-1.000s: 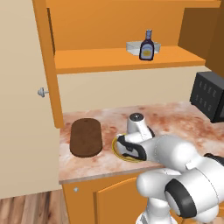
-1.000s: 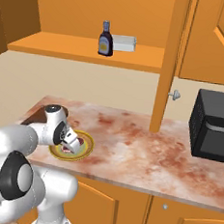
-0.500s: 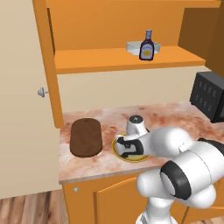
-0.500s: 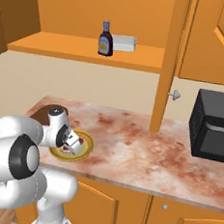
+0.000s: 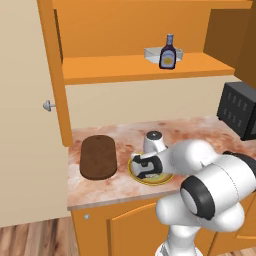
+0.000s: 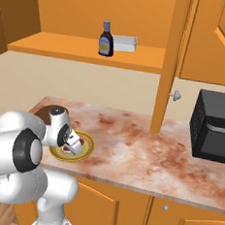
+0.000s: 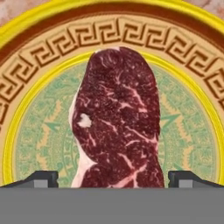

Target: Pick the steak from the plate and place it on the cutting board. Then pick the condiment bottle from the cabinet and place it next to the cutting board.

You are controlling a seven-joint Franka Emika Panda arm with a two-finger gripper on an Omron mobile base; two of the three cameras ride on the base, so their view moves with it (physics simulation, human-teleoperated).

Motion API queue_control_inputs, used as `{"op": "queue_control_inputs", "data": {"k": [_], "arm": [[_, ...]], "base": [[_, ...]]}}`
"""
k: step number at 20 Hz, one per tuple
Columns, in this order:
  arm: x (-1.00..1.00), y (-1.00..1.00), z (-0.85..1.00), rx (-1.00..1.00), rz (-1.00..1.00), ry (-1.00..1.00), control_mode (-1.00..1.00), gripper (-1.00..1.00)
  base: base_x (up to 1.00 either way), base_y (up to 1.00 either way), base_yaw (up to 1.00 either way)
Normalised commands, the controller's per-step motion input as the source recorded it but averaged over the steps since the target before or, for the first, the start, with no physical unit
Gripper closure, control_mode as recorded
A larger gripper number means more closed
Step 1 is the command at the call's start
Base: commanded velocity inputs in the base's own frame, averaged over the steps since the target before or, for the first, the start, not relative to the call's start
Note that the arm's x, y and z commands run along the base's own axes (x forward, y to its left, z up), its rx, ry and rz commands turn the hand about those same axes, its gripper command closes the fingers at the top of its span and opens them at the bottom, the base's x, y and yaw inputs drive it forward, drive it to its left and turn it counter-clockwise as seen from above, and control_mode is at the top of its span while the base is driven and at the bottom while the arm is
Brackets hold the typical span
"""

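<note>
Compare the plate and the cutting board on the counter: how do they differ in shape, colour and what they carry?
Shape: the plate is round, the cutting board is oblong with rounded ends.
Colour: the plate has a yellow-brown patterned rim and pale green centre, the cutting board is plain dark brown.
Load: the plate carries the steak, with the open gripper low over it; the cutting board is bare.
Both lie flat on the same counter, side by side.

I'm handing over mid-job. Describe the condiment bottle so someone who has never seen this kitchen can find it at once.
Look up from the marbled counter to the open orange cabinet and its single shelf. The condiment bottle stands upright a little right of the shelf's middle, in front of a clear rectangular tray. Unlike the tray, it is dark navy with a narrow neck and a yellowish label.
</note>
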Motion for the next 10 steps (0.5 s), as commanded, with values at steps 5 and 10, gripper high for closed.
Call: {"op": "queue_control_inputs", "data": {"k": [5, 10], "arm": [[0.0, 0.0, -0.13, 0.0, 0.0, -0.01, -1.0, 1.0], [0.0, 0.0, -0.01, 0.0, 0.0, -0.03, -1.0, 1.0]], "base": [[0.0, 0.0, 0.0], [0.0, 0.0, 0.0]]}}
